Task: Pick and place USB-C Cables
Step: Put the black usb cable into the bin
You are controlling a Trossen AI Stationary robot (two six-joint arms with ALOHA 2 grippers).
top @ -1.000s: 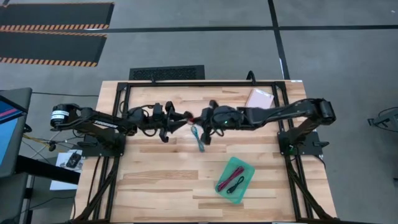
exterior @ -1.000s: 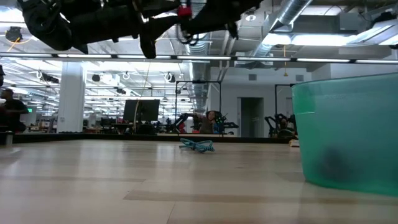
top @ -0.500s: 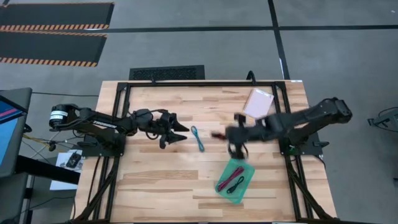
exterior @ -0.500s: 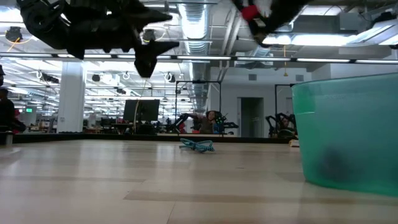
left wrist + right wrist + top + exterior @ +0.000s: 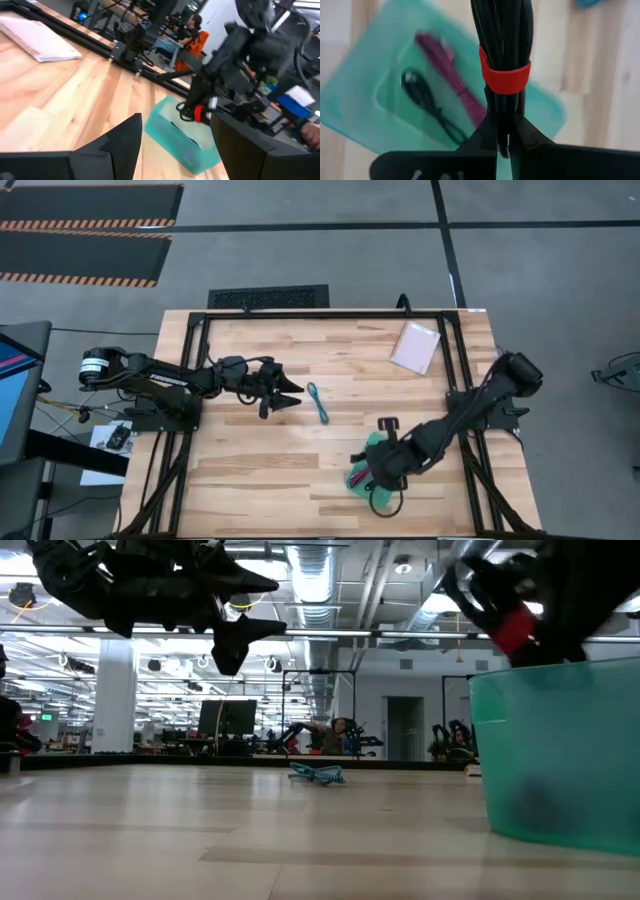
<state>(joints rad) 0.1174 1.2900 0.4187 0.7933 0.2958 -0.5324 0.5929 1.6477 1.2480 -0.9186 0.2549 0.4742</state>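
My right gripper [image 5: 385,472] hovers over the translucent green tray [image 5: 396,448] near the table's near right, shut on the black cable bundle with a red band [image 5: 505,77]. The low view shows that red band [image 5: 512,630] just above the tray's rim [image 5: 560,680]. Inside the tray lie the maroon-pink cable [image 5: 452,75] and a thin black cable [image 5: 427,107]. The teal-blue cable [image 5: 318,402] lies flat on the table's middle. My left gripper [image 5: 290,393] is open, in the air left of the teal cable. My right gripper pinches the black bundle between its two fingers at one end [image 5: 504,112], a little short of the red band. The bundle runs on past the fingertips in line with them. It is lifted clear, above the tray's inside.
A pale pink spiral notebook [image 5: 415,347] lies at the table's far right. A black frame [image 5: 330,313] runs around the table top. Bare wood lies between the teal cable and the tray.
My right gripper, with the black bundle in it, has swung away from my left gripper at the table's middle, toward the right and near edge, and now stands over the tray. My left gripper has come down a little and opened wider.
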